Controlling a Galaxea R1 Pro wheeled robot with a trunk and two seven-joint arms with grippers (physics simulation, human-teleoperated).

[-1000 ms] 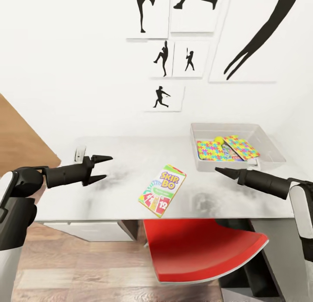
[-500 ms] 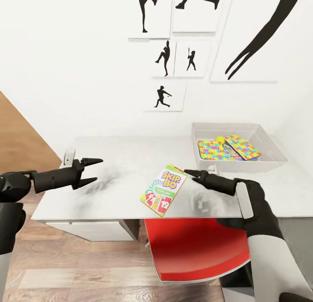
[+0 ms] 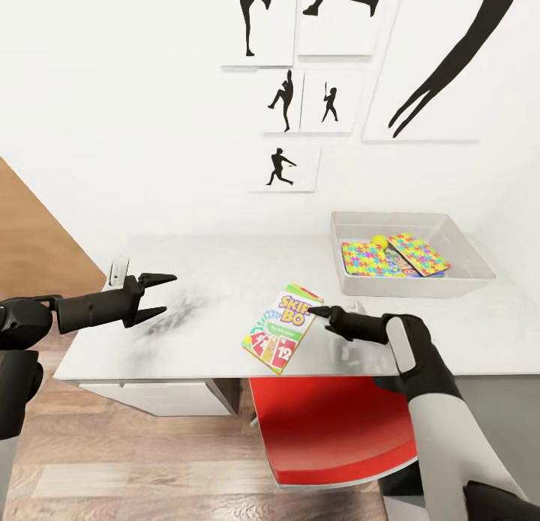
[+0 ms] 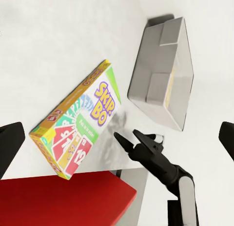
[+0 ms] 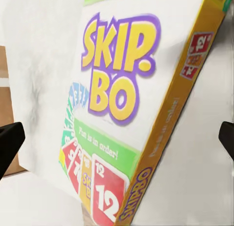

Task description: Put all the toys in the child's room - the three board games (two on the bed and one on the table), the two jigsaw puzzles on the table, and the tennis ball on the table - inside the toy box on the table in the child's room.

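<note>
Right gripper, jaws parted, noses at the Skip-Bo box's 2 o'clock corner: light, stiff; pinch its edges.

Head camera looks down over the table; both wrist cameras face the SKIP BO box, the right one closest.

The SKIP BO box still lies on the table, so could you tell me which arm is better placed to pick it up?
Probably the right. The right gripper is open at the SKIP BO box's edge, whereas the left gripper hovers well off to its side.
</note>
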